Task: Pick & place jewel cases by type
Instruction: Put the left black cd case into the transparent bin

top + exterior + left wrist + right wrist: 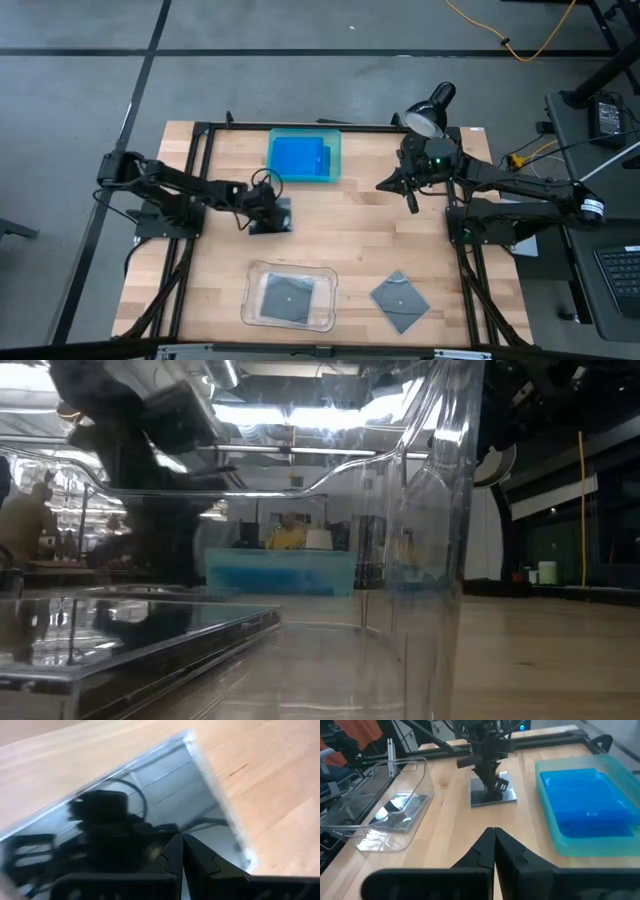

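The left claw point(268, 215) is down on a dark grey square case point(280, 217) lying flat on the worktop point(350, 230) left of centre. In the left wrist view its fingers point(172, 857) press together, closed tip to tip over the glossy face of that case point(150, 795); whether they actually pinch it cannot be told. The right wrist view shows the same claw point(492, 782) standing on the case point(492, 795), whose edges run roughly square to the worktop's sides.

At the far edge sits the teal tray point(334, 158) holding the blue cases point(300, 158), stacked, long axis running left to right; the stack looks like more than one, but the count cannot be read. The right wrist view shows the blue stack point(585, 802) lying flat inside the tray point(560, 842).

At the near edge the clear tray point(252, 300) holds one dark square case point(288, 296), edges parallel to the tray. The low view looks through the clear tray's wall point(440, 510) at that case point(150, 635) up close.

To its right a third dark square case point(400, 300) lies on the bare wood, turned corner-on like a diamond. So three grey squares are counted.

The right claw point(408, 190) hangs above the worktop near the far right, closed and empty, its fingers point(490, 850) meeting.
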